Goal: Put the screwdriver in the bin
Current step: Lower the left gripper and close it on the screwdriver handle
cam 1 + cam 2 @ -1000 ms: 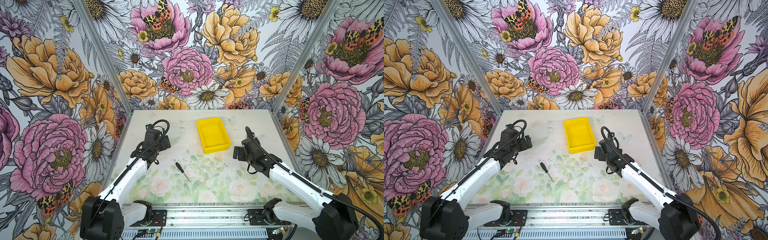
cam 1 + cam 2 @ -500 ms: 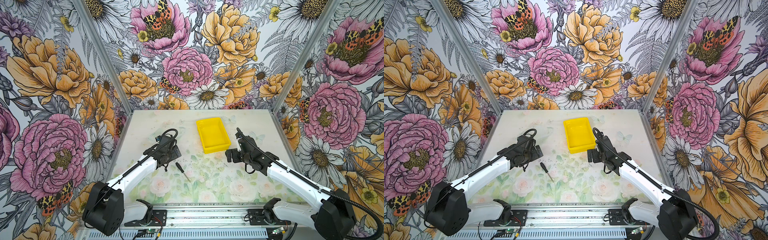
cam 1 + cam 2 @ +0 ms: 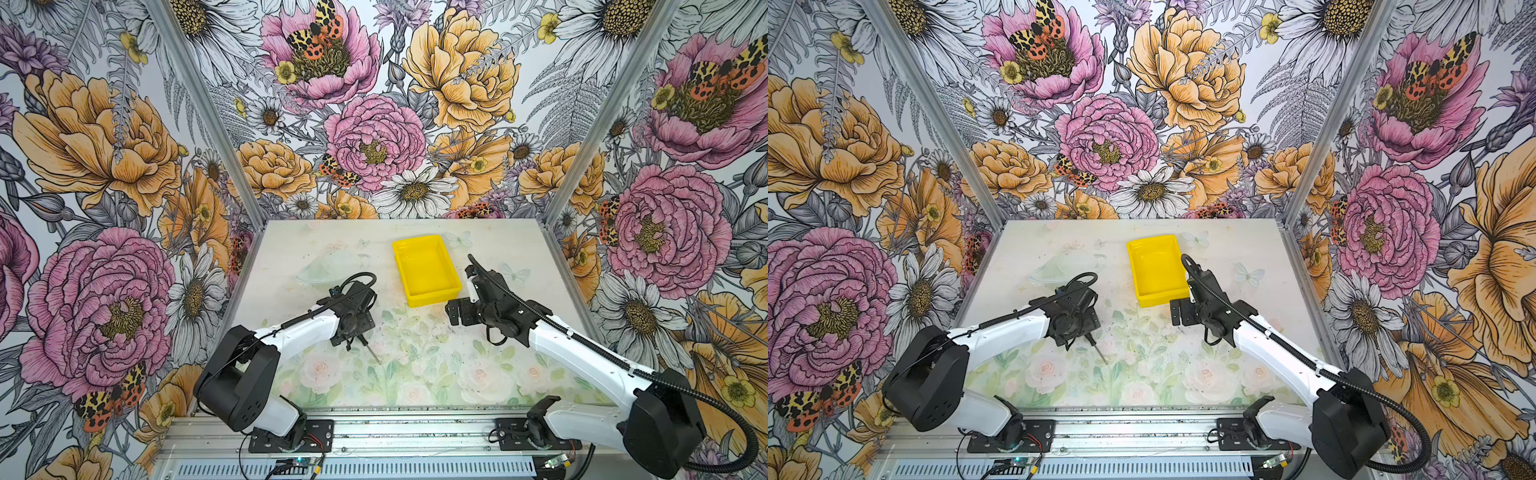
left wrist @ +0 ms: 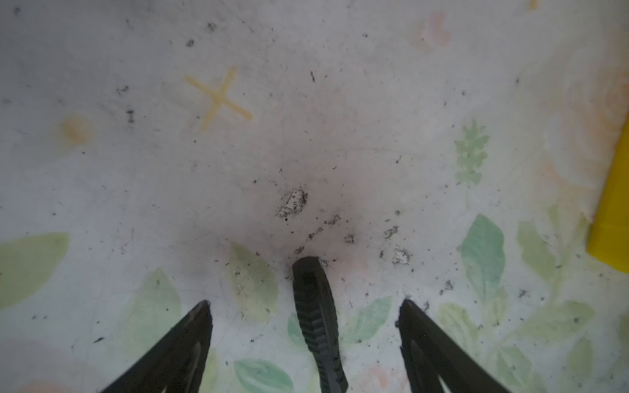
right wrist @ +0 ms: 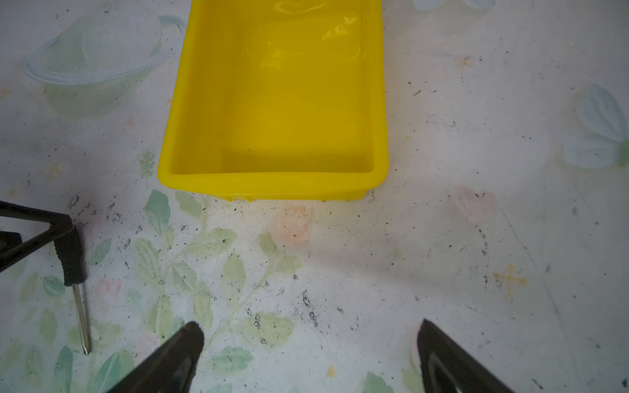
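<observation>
screwdriver (image 4: pixel 315 316): flat on the bench (image 3: pixel 415 374), handle at lower centre of the left wrist view; in both top views it is left of and below the bin (image 3: pixel 432 297), apart from it.
left hand (image 4: pixel 304 304): released, fingers straddling the handle with a gap on each side.
right hand (image 5: pixel 309 325): released, spread wide over bare bench just below the bin's near wall.
bin: yellow, upper middle of the bench.

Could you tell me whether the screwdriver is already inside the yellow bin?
No, the screwdriver lies on the table, outside the yellow bin.
</observation>
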`<move>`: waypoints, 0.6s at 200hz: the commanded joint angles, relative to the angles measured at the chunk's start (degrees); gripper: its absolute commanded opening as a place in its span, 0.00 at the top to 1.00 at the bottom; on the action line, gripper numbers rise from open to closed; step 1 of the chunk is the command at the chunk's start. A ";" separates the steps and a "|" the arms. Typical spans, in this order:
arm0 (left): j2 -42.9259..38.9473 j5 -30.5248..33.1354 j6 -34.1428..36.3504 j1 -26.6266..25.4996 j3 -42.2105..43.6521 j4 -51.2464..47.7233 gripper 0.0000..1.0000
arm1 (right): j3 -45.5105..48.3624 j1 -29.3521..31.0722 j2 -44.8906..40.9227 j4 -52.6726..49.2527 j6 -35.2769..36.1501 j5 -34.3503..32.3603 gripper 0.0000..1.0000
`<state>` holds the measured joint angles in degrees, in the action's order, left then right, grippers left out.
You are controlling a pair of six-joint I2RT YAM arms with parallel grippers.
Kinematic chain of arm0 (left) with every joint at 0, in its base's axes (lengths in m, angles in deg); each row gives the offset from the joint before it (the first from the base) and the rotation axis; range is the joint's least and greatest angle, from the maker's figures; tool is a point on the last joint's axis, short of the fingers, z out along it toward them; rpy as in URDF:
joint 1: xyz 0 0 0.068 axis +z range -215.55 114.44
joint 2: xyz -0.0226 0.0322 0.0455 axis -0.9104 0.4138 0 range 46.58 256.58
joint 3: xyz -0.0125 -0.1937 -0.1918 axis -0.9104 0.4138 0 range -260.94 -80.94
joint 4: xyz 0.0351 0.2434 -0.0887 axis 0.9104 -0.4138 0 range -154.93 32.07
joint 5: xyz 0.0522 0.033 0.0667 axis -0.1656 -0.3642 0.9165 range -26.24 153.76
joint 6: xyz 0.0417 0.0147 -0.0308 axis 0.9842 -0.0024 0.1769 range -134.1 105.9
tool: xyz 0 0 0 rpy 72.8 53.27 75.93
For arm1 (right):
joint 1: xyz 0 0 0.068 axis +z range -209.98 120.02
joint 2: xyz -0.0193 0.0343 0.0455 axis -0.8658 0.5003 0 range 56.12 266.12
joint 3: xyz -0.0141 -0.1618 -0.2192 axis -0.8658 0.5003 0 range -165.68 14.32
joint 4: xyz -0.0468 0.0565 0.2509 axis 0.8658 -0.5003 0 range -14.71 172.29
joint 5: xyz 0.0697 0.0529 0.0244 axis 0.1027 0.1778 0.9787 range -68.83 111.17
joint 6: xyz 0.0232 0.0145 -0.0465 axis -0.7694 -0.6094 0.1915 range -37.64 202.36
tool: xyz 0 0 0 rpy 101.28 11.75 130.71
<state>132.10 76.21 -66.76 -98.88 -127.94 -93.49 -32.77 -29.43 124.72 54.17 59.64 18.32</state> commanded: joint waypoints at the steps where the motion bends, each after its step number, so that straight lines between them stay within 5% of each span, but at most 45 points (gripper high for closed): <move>1: 1.01 0.78 -1.58 -0.96 -0.94 2.32 0.17 | 0.97 0.58 -2.76 -0.18 -2.47 -1.35 0.01; 120: 6.49 3.52 -6.36 -5.69 -0.65 2.11 0.41 | 1.96 0.59 -3.31 -0.11 -0.95 -1.17 0.01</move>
<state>137.02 78.40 -70.72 -103.79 -128.33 -92.02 -30.76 -29.17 122.45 54.22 58.24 17.84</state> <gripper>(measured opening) 0.604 0.995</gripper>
